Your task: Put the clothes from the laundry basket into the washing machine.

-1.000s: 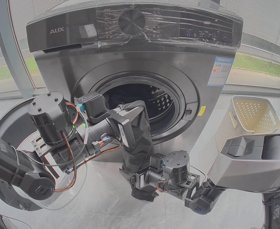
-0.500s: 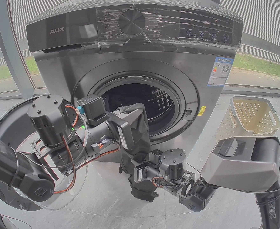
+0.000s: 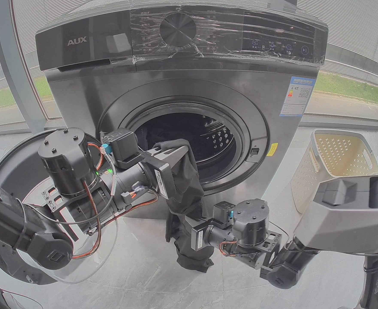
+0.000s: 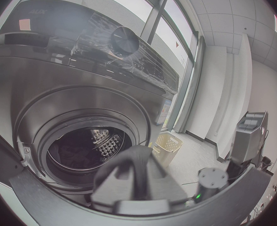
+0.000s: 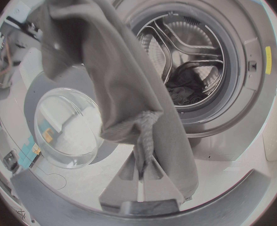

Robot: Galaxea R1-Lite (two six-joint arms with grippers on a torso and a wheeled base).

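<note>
A dark grey garment (image 3: 186, 181) hangs in front of the washing machine's (image 3: 180, 78) open drum (image 3: 206, 138). My left gripper (image 3: 181, 149) is shut on its top edge, level with the drum's opening; the cloth drapes over the fingers (image 4: 163, 181). Lower down, near the floor, my right gripper (image 3: 184, 237) is shut on a bunched fold of the garment's (image 5: 126, 85) lower part, pinched between the fingertips (image 5: 154, 170). Dark clothes (image 5: 184, 90) lie inside the drum. The cream laundry basket (image 3: 343, 157) stands on the floor to the machine's right.
The machine's round door (image 3: 9, 172) is swung open to the left, behind my left arm, its glass bowl (image 5: 66, 127) facing out. Pale tiled floor (image 3: 133, 275) lies bare in front of the machine. Windows stand behind the machine.
My right arm swung slightly left, then back right, and its gripper closed on the garment's lower part. My left gripper and the garment's top drew a little to the left.
</note>
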